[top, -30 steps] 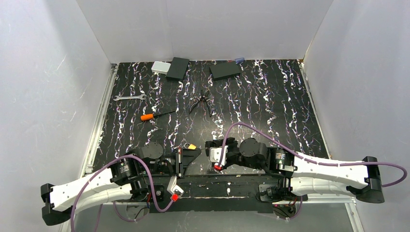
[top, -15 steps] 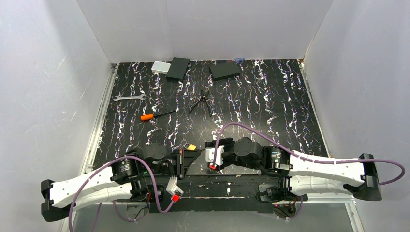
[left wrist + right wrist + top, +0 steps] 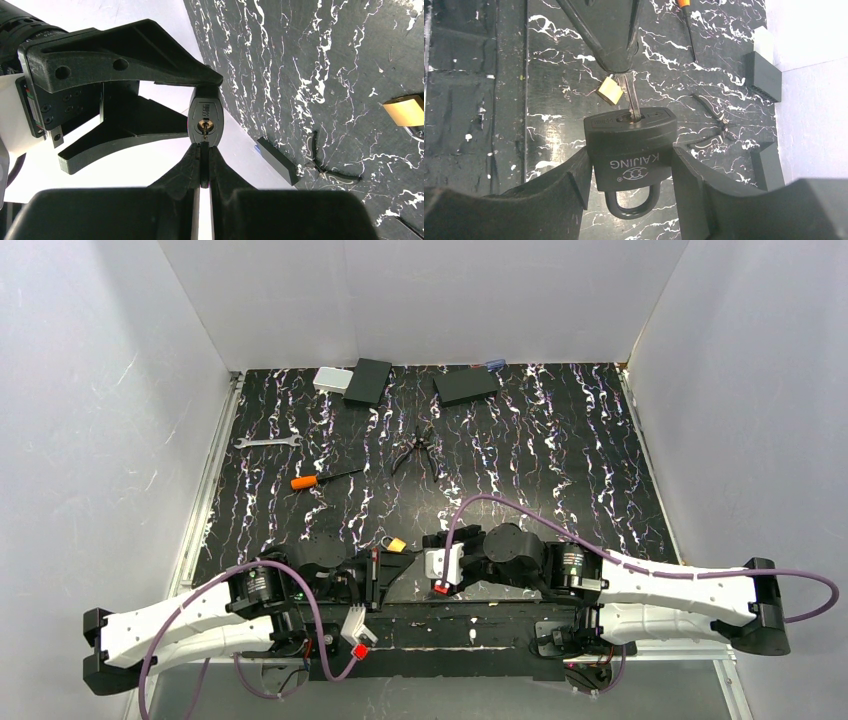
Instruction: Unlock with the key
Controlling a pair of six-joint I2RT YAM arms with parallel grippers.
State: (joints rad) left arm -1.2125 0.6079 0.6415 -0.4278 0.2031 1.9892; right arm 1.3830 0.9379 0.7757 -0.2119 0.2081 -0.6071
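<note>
You had a marbled black table (image 3: 560, 460) with loose tools scattered on it. A silver wrench (image 3: 268, 442) lay flat toward the left side. An orange-handled screwdriver (image 3: 322, 478) sat just nearer than it, its shaft pointing right. A pair of black pliers (image 3: 417, 454) lay near the middle with the handles spread. Along the far edge you had a white box (image 3: 331, 379) just beside a black box (image 3: 368, 381). A second black box (image 3: 466, 386) lay apart to their right, with a small blue item (image 3: 490, 365) at its far corner. A small brass padlock (image 3: 396, 543) rested on the near part of the table.
</note>
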